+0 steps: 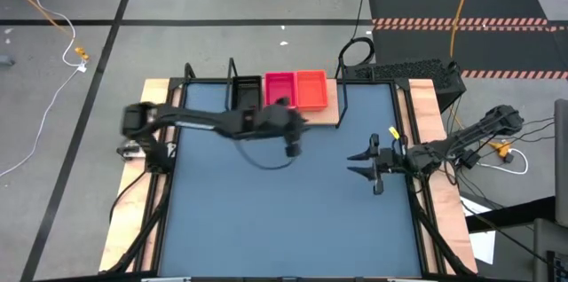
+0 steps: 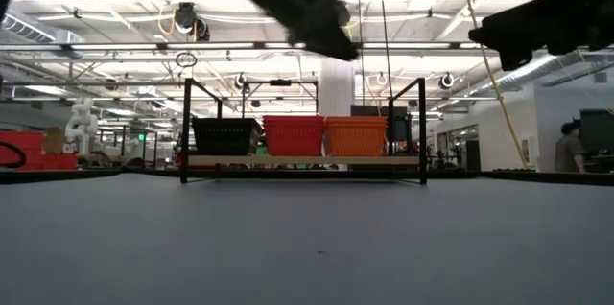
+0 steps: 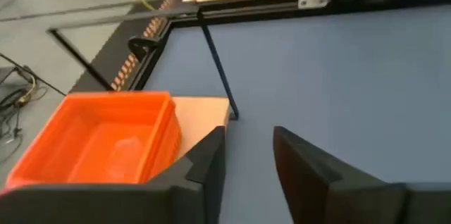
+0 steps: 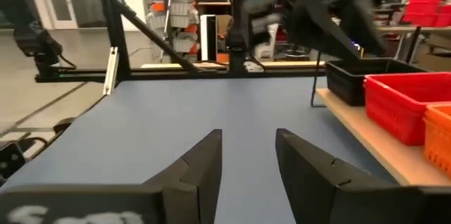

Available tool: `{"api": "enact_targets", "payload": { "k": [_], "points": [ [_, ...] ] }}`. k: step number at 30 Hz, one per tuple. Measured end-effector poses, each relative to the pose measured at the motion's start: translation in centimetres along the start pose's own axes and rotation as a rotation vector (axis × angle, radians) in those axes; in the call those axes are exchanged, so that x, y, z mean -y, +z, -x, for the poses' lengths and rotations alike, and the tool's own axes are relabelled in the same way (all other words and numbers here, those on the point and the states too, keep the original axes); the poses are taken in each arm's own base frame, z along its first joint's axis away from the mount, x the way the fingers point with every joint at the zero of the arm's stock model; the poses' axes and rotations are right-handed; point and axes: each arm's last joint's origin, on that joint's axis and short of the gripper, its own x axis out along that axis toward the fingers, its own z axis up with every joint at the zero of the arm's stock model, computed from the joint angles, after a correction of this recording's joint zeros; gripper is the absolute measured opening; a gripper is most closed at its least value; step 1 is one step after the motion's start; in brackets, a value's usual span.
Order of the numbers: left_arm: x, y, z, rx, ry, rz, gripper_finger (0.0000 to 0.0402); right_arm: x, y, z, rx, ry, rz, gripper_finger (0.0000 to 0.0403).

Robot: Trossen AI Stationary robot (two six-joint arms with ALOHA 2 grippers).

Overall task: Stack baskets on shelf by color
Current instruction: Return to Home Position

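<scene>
The shelf (image 1: pixel 334 110) is a light wooden board with black wire uprights, standing at the table's far edge. On it, side by side from left to right, sit black baskets (image 1: pixel 246 93), pinkish-red baskets (image 1: pixel 280 89) and orange-red baskets (image 1: pixel 311 89). Each colour rests bottom-down on the board (image 2: pixel 384 160). My left gripper (image 1: pixel 293 146) hangs open above the table just in front of the shelf, with the orange-red baskets (image 3: pixel 99 139) beside its fingers and nothing between them. My right gripper (image 1: pixel 362 163) stands open near the table's right edge, pointing level toward the left.
The dark blue tabletop (image 1: pixel 284 220) lies bare in front of both grippers. The board's right end (image 3: pixel 204 111) beside the orange-red baskets is uncovered. A black wire upright (image 3: pixel 218 76) stands at that end. A person (image 2: pixel 568 147) stands far back in the room.
</scene>
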Motion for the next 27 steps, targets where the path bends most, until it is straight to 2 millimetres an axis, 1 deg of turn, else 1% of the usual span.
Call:
{"api": "enact_targets", "payload": {
  "k": [2,4,8,12,15,17,20,23,27],
  "points": [
    [0.5,-1.8,2.2,0.054,-0.006,0.017,0.0107,0.1,-0.1,0.1,0.011,-0.008,0.011,0.0120],
    [0.8,-3.3,4.4,0.128,-0.024,0.044,0.0092,0.2,0.3,0.2,0.032,-0.012,0.026,0.0111],
    [0.5,-6.1,9.0,0.305,-0.063,0.119,0.0071,0.2,2.7,0.5,0.100,-0.014,0.081,0.0091],
    [0.2,-9.6,12.3,0.410,-0.084,0.174,0.0054,0.4,5.2,1.3,0.071,-0.016,0.128,0.0069],
    [0.3,-12.4,14.2,0.473,-0.089,0.210,0.0039,0.6,6.1,2.0,0.055,-0.009,0.104,0.0049],
    [0.4,-14.2,15.1,0.509,-0.093,0.226,0.0030,0.7,6.0,2.2,0.064,0.012,0.073,0.0037],
    [0.5,-16.4,16.3,0.577,-0.097,0.248,0.0015,0.6,5.0,2.3,0.050,0.045,0.065,0.0021],
    [0.4,-17.8,17.1,0.640,-0.082,0.263,0.0004,0.7,3.8,2.2,0.027,0.045,0.067,0.0009],
    [0.2,-18.8,17.8,0.684,-0.060,0.265,0.0014,0.8,2.4,2.3,0.012,0.044,0.072,0.0001]
  ]
}}
